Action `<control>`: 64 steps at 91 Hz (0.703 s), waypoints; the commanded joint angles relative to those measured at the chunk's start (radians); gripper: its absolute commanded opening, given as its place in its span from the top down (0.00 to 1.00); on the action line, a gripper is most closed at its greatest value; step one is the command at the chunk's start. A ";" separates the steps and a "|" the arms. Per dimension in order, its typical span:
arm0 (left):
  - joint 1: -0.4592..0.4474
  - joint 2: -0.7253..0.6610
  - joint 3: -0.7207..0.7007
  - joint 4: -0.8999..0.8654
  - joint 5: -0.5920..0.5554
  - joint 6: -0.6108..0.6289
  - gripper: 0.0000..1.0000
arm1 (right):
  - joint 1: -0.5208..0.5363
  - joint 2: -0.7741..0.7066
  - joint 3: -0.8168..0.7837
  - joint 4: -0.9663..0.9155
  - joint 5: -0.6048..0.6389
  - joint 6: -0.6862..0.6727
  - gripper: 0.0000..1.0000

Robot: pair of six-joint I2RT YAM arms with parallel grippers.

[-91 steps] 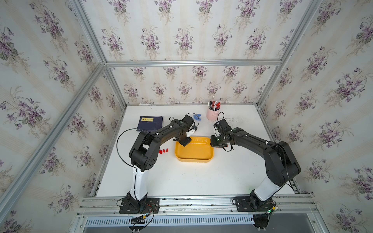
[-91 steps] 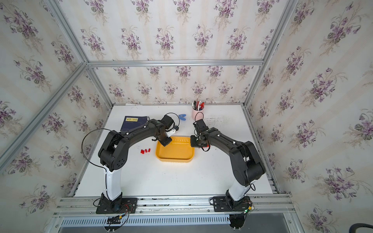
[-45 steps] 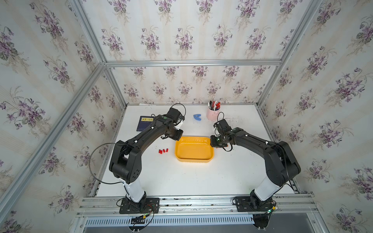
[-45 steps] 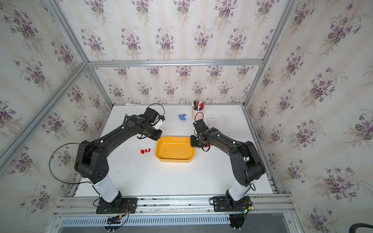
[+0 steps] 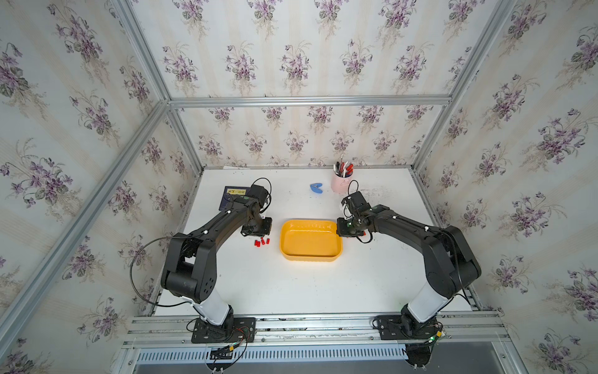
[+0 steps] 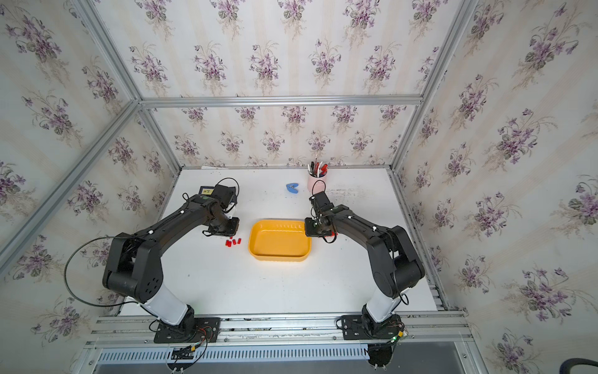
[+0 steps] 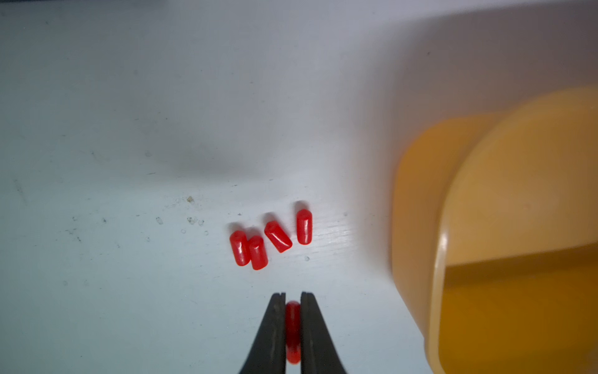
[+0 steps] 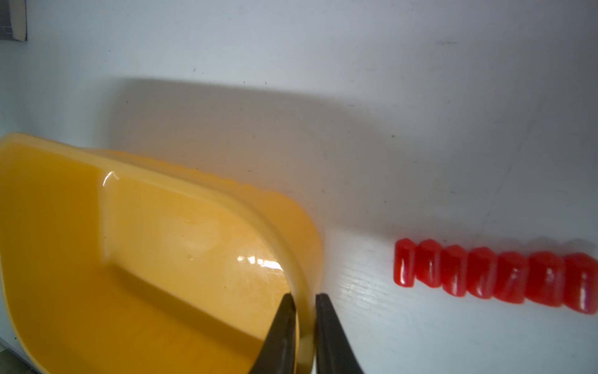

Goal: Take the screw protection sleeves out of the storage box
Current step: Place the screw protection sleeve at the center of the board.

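The yellow storage box (image 5: 310, 258) sits mid-table, and its floor shows bare in both top views. My left gripper (image 7: 293, 294) is shut on one red screw protection sleeve (image 7: 293, 327) above the table, left of the box (image 7: 417, 200). Several loose sleeves (image 7: 270, 238) lie just beyond the held one, and the same cluster (image 5: 261, 242) shows in a top view. My right gripper (image 8: 305, 299) is shut on the box's right rim (image 8: 301, 259). A tight row of several sleeves (image 8: 492, 273) lies on the table on the box's right side.
At the back stand a pink cup of pens (image 5: 339, 184), a small blue object (image 5: 317, 188) and a dark booklet (image 5: 230, 196). Metal frame rails and papered walls close in the white table (image 5: 291, 291) on three sides.
My left arm has left the box's far left corner, swung out to the left and risen a little, near the sleeves on the table. The right arm and the box have stayed put.
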 commanded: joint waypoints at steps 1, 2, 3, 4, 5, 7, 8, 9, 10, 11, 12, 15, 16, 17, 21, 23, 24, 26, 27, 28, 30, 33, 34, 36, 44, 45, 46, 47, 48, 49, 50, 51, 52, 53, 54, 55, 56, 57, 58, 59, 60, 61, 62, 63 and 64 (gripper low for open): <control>0.025 0.027 -0.008 -0.001 -0.074 -0.011 0.88 | 0.001 0.001 0.008 0.003 -0.002 -0.004 0.81; 0.027 0.029 -0.010 0.001 -0.076 -0.011 0.88 | 0.001 0.001 0.008 0.003 -0.002 -0.004 0.81; 0.030 0.032 -0.011 0.000 -0.077 -0.012 0.88 | 0.001 0.001 0.008 0.002 -0.001 -0.004 0.81; 0.033 0.036 -0.012 0.000 -0.079 -0.012 0.88 | 0.001 0.000 0.008 0.001 -0.001 -0.004 0.81; 0.035 0.039 -0.013 -0.001 -0.079 -0.013 0.88 | 0.000 0.000 0.009 0.000 0.000 -0.004 0.81; 0.037 0.042 -0.015 0.000 -0.082 -0.014 0.89 | 0.000 0.001 0.009 -0.001 0.001 -0.004 0.81; 0.038 0.045 -0.016 0.000 -0.084 -0.014 0.89 | 0.001 0.001 0.010 -0.002 0.001 -0.005 0.81; 0.039 0.048 -0.018 0.000 -0.086 -0.014 0.89 | 0.001 0.001 0.010 -0.003 0.001 -0.005 0.81; 0.040 0.049 -0.018 0.000 -0.089 -0.016 0.89 | 0.001 0.001 0.011 -0.004 0.001 -0.005 0.81; 0.040 0.051 -0.020 0.000 -0.092 -0.018 0.89 | 0.000 0.001 0.011 -0.005 0.001 -0.005 0.81; 0.041 0.052 -0.021 0.000 -0.095 -0.021 0.89 | 0.000 0.001 0.011 -0.006 0.001 -0.005 0.81; 0.046 0.055 -0.023 -0.002 -0.101 -0.026 0.89 | 0.001 0.000 0.011 -0.006 0.001 -0.005 0.81; 0.046 0.055 -0.024 -0.003 -0.102 -0.027 0.89 | 0.001 -0.001 0.011 -0.006 0.001 -0.005 0.81; 0.048 0.056 -0.024 -0.003 -0.103 -0.028 0.89 | 0.001 -0.001 0.011 -0.007 0.001 -0.005 0.81; 0.052 0.056 -0.030 0.000 -0.105 -0.032 0.89 | 0.000 -0.001 0.011 -0.006 0.001 -0.006 0.81; 0.055 0.056 -0.032 -0.001 -0.107 -0.035 0.89 | 0.000 -0.001 0.011 -0.007 0.001 -0.006 0.81; 0.055 0.057 -0.033 -0.002 -0.108 -0.035 0.89 | 0.001 -0.001 0.011 -0.007 0.001 -0.006 0.81; 0.056 0.060 -0.033 -0.005 -0.109 -0.038 0.89 | 0.001 0.000 0.011 -0.007 0.001 -0.006 0.81; 0.058 0.061 -0.034 -0.006 -0.110 -0.038 0.89 | 0.000 0.000 0.011 -0.007 0.002 -0.006 0.81; 0.059 0.062 -0.035 -0.008 -0.110 -0.039 0.89 | 0.000 0.001 0.011 -0.007 0.002 -0.006 0.81; 0.061 0.065 -0.036 -0.011 -0.111 -0.041 0.89 | 0.001 0.001 0.011 -0.007 0.002 -0.007 0.81; 0.062 0.070 -0.038 -0.012 -0.115 -0.043 0.89 | 0.000 0.001 0.011 -0.007 0.003 -0.007 0.81; 0.062 0.072 -0.039 -0.012 -0.117 -0.044 0.89 | 0.000 0.001 0.011 -0.007 0.003 -0.007 0.81; 0.062 0.076 -0.041 -0.011 -0.121 -0.047 0.89 | 0.000 0.001 0.011 -0.007 0.004 -0.007 0.81; 0.065 0.088 -0.046 -0.010 -0.138 -0.053 0.88 | 0.001 0.001 0.014 -0.009 0.005 -0.011 0.81; 0.066 0.089 -0.045 -0.006 -0.139 -0.053 0.88 | 0.001 0.001 0.014 -0.009 0.005 -0.011 0.81; 0.066 0.089 -0.046 -0.005 -0.139 -0.053 0.88 | 0.001 0.000 0.013 -0.009 0.007 -0.012 0.81; 0.066 0.089 -0.047 -0.003 -0.140 -0.053 0.88 | 0.001 0.000 0.013 -0.009 0.007 -0.012 0.81; 0.066 0.091 -0.047 -0.002 -0.142 -0.054 0.88 | 0.001 -0.001 0.013 -0.010 0.007 -0.012 0.81; 0.067 0.092 -0.048 -0.001 -0.143 -0.054 0.88 | 0.001 -0.001 0.012 -0.010 0.007 -0.012 0.81; 0.067 0.094 -0.046 0.000 -0.145 -0.054 0.88 | 0.001 -0.001 0.012 -0.010 0.008 -0.012 0.81; 0.067 0.096 -0.046 0.001 -0.147 -0.055 0.87 | 0.000 -0.002 0.012 -0.010 0.008 -0.012 0.81; 0.067 0.097 -0.044 0.001 -0.149 -0.054 0.87 | 0.000 -0.002 0.012 -0.010 0.008 -0.012 0.81; 0.067 0.100 -0.043 0.003 -0.151 -0.054 0.87 | 0.001 -0.002 0.012 -0.010 0.008 -0.013 0.81; 0.067 0.101 -0.043 0.004 -0.151 -0.054 0.87 | 0.001 -0.002 0.012 -0.010 0.009 -0.013 0.81; 0.067 0.102 -0.042 0.006 -0.152 -0.054 0.87 | 0.000 -0.002 0.010 -0.011 0.009 -0.013 0.81; 0.067 0.104 -0.041 0.007 -0.152 -0.054 0.87 | 0.000 -0.002 0.011 -0.011 0.009 -0.013 0.81; 0.067 0.104 -0.040 0.009 -0.151 -0.053 0.87 | 0.000 -0.003 0.011 -0.011 0.010 -0.013 0.81; 0.067 0.105 -0.040 0.011 -0.150 -0.053 0.87 | 0.000 -0.004 0.011 -0.011 0.010 -0.013 0.81; 0.067 0.106 -0.040 0.013 -0.149 -0.053 0.87 | 0.000 -0.004 0.010 -0.011 0.010 -0.013 0.81; 0.067 0.108 -0.039 0.015 -0.147 -0.053 0.87 | 0.000 -0.004 0.010 -0.011 0.011 -0.013 0.81; 0.067 0.109 -0.038 0.016 -0.147 -0.051 0.86 | 0.001 -0.004 0.010 -0.011 0.011 -0.013 0.81; 0.067 0.110 -0.038 0.016 -0.146 -0.052 0.86 | 0.001 -0.004 0.009 -0.011 0.011 -0.013 0.81; 0.067 0.111 -0.037 0.017 -0.146 -0.053 0.86 | 0.001 -0.004 0.009 -0.011 0.011 -0.012 0.81; 0.067 0.113 -0.037 0.017 -0.146 -0.053 0.86 | 0.001 -0.004 0.009 -0.011 0.011 -0.013 0.81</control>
